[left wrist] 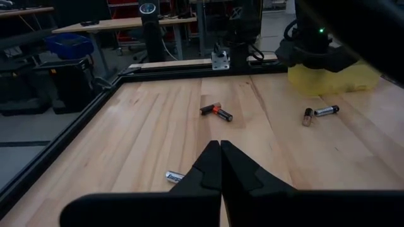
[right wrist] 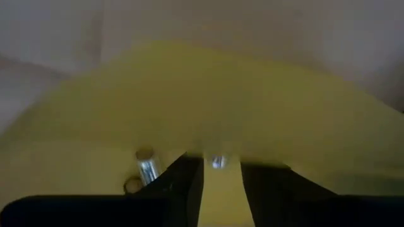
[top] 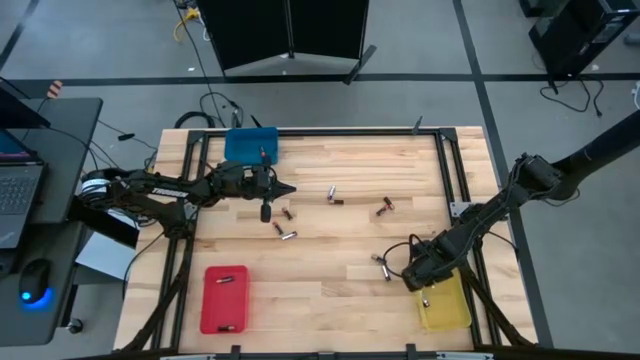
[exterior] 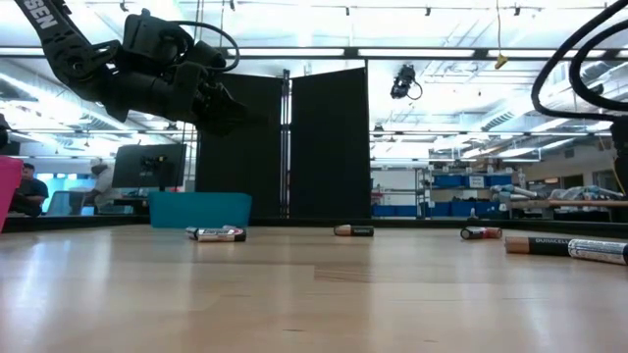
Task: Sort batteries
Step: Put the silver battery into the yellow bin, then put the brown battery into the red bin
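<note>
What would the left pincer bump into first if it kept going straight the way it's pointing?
Probably the pair of batteries lying on the wood straight ahead of the shut left pincer. It hangs above the table, though, so it might pass over them and head toward the far frame rail. Depth is hard to judge.

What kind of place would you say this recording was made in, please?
Probably a robotics lab or workshop in a large open hall. The low view shows ceiling strip lights and shelving with blue bins behind the wooden table; the high view shows a desk with a laptop beside it.
</note>
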Motion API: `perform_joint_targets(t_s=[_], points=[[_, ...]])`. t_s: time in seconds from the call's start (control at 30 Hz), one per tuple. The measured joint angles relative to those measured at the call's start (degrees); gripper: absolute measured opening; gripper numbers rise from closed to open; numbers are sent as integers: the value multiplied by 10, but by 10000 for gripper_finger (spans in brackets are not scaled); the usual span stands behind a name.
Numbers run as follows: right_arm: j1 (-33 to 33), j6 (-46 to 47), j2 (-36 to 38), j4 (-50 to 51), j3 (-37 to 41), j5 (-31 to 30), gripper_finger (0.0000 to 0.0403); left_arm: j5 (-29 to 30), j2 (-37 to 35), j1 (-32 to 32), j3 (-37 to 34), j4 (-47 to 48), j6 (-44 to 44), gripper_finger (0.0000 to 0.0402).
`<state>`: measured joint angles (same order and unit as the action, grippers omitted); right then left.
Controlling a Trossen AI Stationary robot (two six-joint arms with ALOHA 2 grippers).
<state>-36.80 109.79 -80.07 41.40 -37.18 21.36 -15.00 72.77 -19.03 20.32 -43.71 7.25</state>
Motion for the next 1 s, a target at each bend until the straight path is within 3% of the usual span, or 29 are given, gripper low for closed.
perform_joint_targets(t_s=[0.23,0.5,0.6,0.73,0.87,1.0], points=[[14,-53,0,36,-49,12,151,0,0,0,0,7,0,2],[40,-153,0,256,-180,-5,165,0,0,0,0,15,0,2],[47,-187,0,327,-234,-60,165,0,0,0,0,15,0,2],[55,-243,0,341,-273,-179,165,0,0,0,0,18,0,2],[90,-312,0,324,-269,-271,158,0,0,0,0,20,0,2],[156,-373,0,304,-250,-318,140,0,0,0,0,21,0,2]])
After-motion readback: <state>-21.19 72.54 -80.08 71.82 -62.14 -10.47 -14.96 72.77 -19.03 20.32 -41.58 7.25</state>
